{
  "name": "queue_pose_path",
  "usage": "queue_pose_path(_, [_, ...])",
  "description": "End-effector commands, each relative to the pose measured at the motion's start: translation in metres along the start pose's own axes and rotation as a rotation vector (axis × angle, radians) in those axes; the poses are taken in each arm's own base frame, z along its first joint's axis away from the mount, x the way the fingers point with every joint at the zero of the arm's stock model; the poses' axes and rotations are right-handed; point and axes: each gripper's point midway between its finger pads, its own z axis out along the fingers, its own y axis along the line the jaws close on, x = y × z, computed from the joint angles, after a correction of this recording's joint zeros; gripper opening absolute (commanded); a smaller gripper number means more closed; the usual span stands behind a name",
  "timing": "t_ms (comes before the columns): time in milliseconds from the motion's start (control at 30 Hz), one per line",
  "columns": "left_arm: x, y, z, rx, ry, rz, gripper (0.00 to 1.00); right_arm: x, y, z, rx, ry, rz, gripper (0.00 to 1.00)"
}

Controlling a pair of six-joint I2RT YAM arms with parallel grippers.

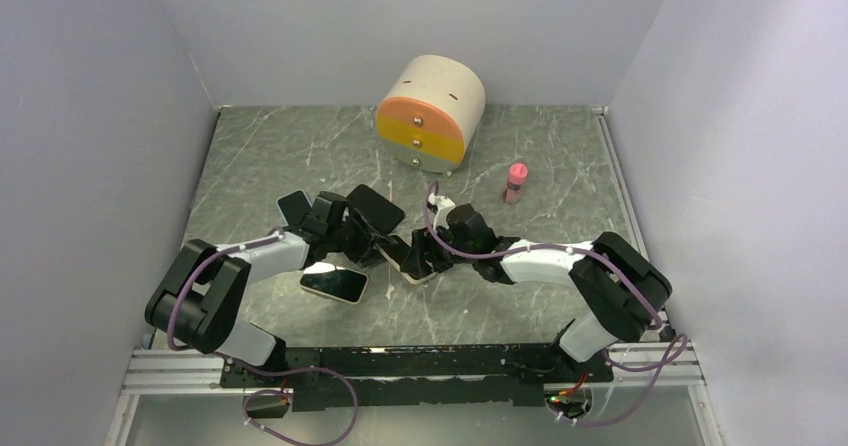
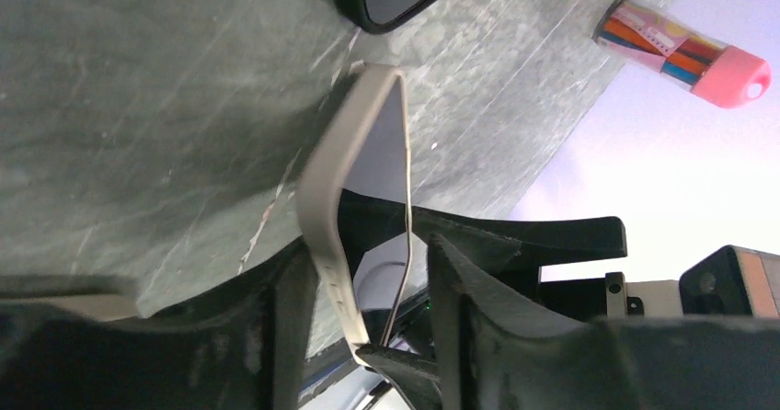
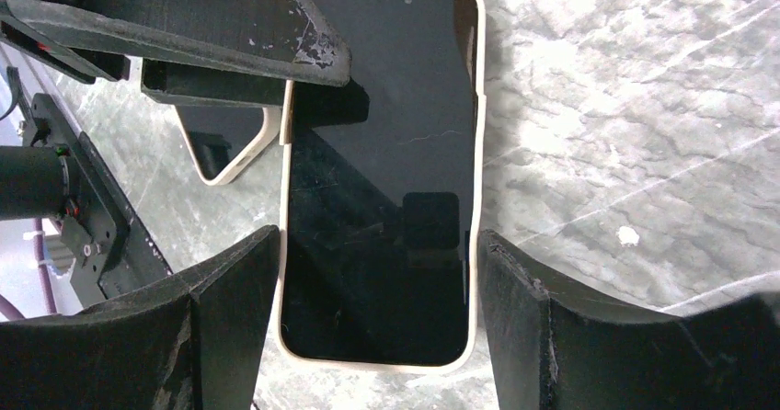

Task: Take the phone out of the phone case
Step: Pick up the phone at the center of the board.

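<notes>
Left gripper (image 2: 368, 263) closing on the beige phone case (image 2: 326, 217) rim; right gripper (image 3: 377, 254) closed across the phone (image 3: 382, 107), cased, mid table (image 1: 520, 296). Round drawer box (image 1: 430, 106) at 12 o'clock, second phone (image 1: 333, 284) at 8, pink-capped tube (image 1: 515, 182) at 2.
</notes>
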Motion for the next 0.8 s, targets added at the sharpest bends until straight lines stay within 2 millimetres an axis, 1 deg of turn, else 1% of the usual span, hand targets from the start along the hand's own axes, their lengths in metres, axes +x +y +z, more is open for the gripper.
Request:
queue_pose_path(0, [-0.009, -0.015, 0.009, 0.084, -0.038, 0.001, 0.46, -0.024, 0.014, 0.0, -0.059, -0.095, -0.015, 0.0])
queue_pose_path(133, [-0.01, -0.023, 0.015, 0.178, -0.041, -0.02, 0.29, -0.024, 0.014, -0.001, -0.059, -0.109, -0.003, 0.0])
queue_pose_path(300, [-0.014, -0.025, 0.019, 0.222, -0.063, 0.012, 0.14, -0.029, 0.014, -0.004, -0.057, -0.144, 0.014, 0.0])
queue_pose_path(367, [-0.015, -0.031, 0.018, 0.277, -0.074, 0.034, 0.05, -0.031, 0.016, -0.006, -0.063, -0.159, 0.016, 0.0])
queue_pose_path(400, [-0.016, -0.035, 0.016, 0.311, -0.083, 0.049, 0.03, -0.033, 0.017, -0.007, -0.069, -0.171, 0.016, 0.03])
queue_pose_path(467, [-0.017, -0.041, 0.012, 0.366, -0.108, 0.08, 0.03, -0.036, 0.019, -0.013, -0.074, -0.201, 0.013, 0.1])
queue_pose_path(567, [-0.02, -0.048, 0.002, 0.429, -0.149, 0.139, 0.03, -0.043, 0.021, -0.022, -0.078, -0.243, -0.008, 0.3])
queue_pose_path(600, [-0.021, -0.052, -0.003, 0.456, -0.163, 0.163, 0.03, -0.046, 0.021, -0.026, -0.078, -0.259, -0.013, 0.38])
queue_pose_path(633, [-0.022, -0.055, -0.007, 0.486, -0.176, 0.19, 0.03, -0.048, 0.022, -0.03, -0.079, -0.275, -0.015, 0.43])
queue_pose_path(700, [-0.025, -0.063, -0.019, 0.551, -0.216, 0.239, 0.03, -0.058, 0.025, -0.042, -0.096, -0.329, -0.008, 0.58])
queue_pose_path(767, [-0.029, -0.072, -0.034, 0.624, -0.271, 0.275, 0.03, -0.067, 0.028, -0.053, -0.123, -0.378, 0.008, 0.67])
